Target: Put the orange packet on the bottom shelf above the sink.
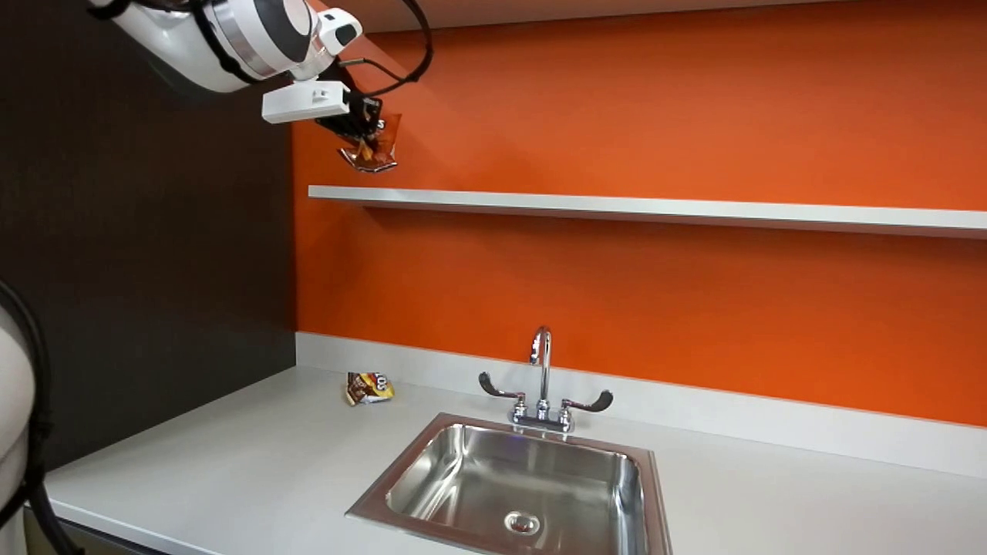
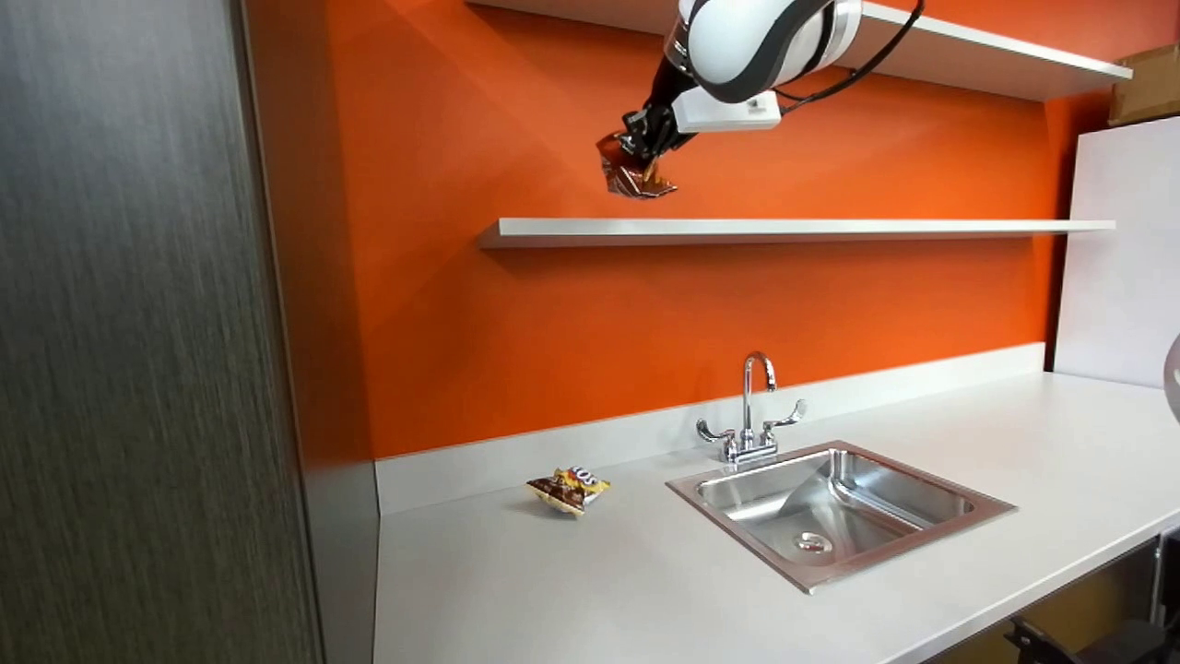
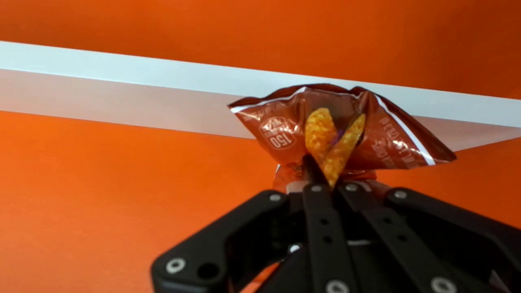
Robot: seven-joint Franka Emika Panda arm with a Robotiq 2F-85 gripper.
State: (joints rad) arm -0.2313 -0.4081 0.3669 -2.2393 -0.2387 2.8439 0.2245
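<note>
My gripper [image 1: 368, 139] is shut on the orange packet [image 1: 378, 159], which is crumpled between the fingertips. Both show in the other views too: the gripper [image 2: 648, 152] and packet [image 2: 631, 181], and the gripper [image 3: 327, 183] and packet [image 3: 281, 132]. The packet appears above the left part of the bottom shelf [image 1: 617, 204] in both exterior views [image 2: 784, 228], apart from it. Whether it is over or in front of the shelf I cannot tell. In the wrist view the shelf [image 3: 122, 67] crosses behind the packet. The sink [image 1: 532, 455] lies well below, also in an exterior view [image 2: 737, 533].
A small brown-and-yellow packet [image 1: 370, 388] lies on the counter [image 1: 208, 455] left of the faucet [image 1: 544, 378]. A dark panel [image 1: 154, 231] borders the left. An upper shelf [image 2: 996, 46] is above the arm. A white cabinet [image 2: 1115, 249] with a cardboard box [image 2: 1148, 88] stands right.
</note>
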